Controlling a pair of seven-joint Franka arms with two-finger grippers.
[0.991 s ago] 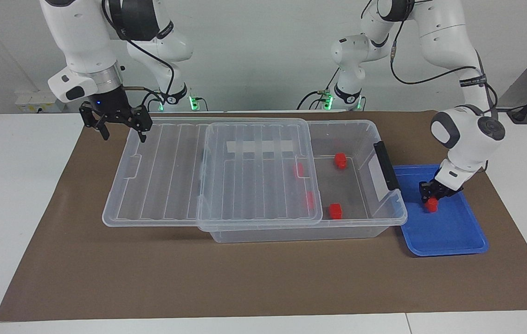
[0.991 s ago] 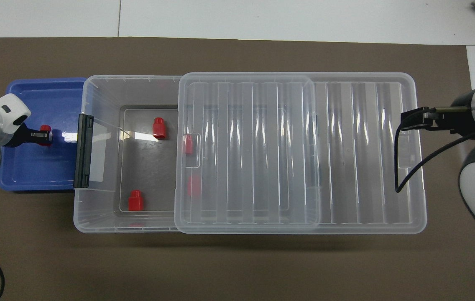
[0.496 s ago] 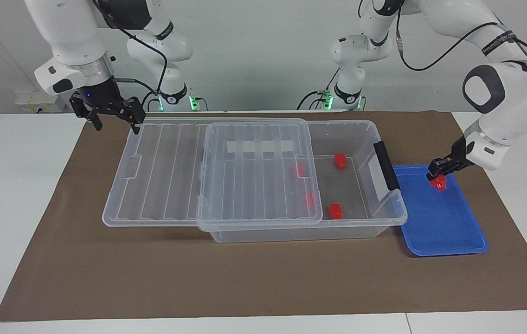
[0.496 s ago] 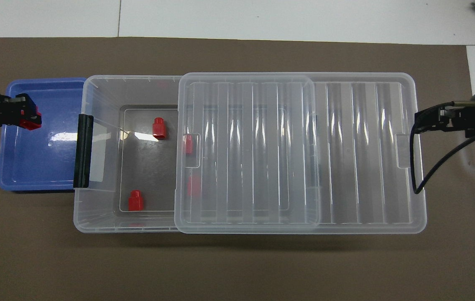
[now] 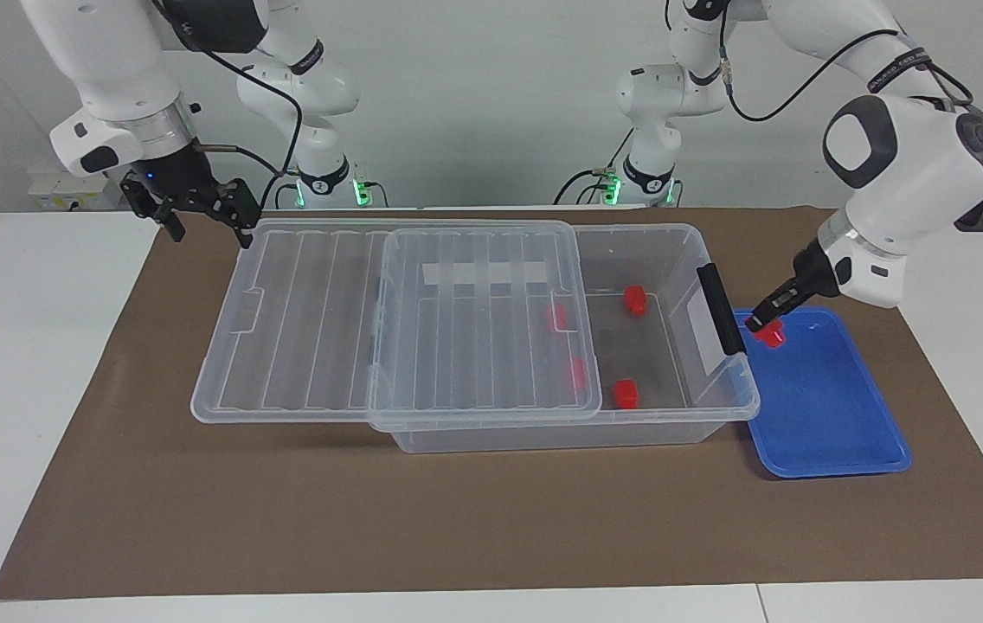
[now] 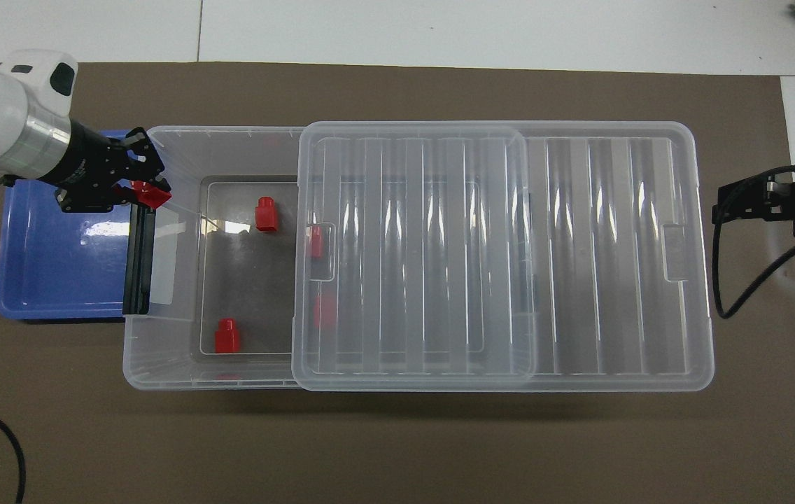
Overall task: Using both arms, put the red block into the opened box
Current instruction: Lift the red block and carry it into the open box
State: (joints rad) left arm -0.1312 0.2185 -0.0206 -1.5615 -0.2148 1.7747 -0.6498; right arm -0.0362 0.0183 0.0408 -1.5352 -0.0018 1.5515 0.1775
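The box (image 5: pixel 682 251) lies on the worktop (image 5: pixel 457 528), its lid (image 5: pixel 396 320) slid toward the right arm's end. The blue tray (image 5: pixel 829 415) touches its handle end. The right gripper (image 5: pixel 206 227) hangs with jaws apart by the lid's corner. The left gripper (image 5: pixel 764 322) (raised over the tray's edge) has jaws clamped on the red block (image 5: pixel 772 335).

Brightness: even and bright in both views, with no dim corners.
Source: overhead, judging by short shadows lying close under things.
Shadows: a soft dark band on the brown mat (image 6: pixel 397 448) along the box (image 6: pixel 159 364); a faint one under the blue tray (image 5: pixel 838 459).
Glare: white streaks on the lid (image 6: pixel 411 252) ribs and a bright patch on the box floor, close to the left tool (image 6: pixel 148 192).
Sharpness: crisp throughout; no motion blur.
Distortion: the counter (image 5: pixel 24 389) edges look straight.
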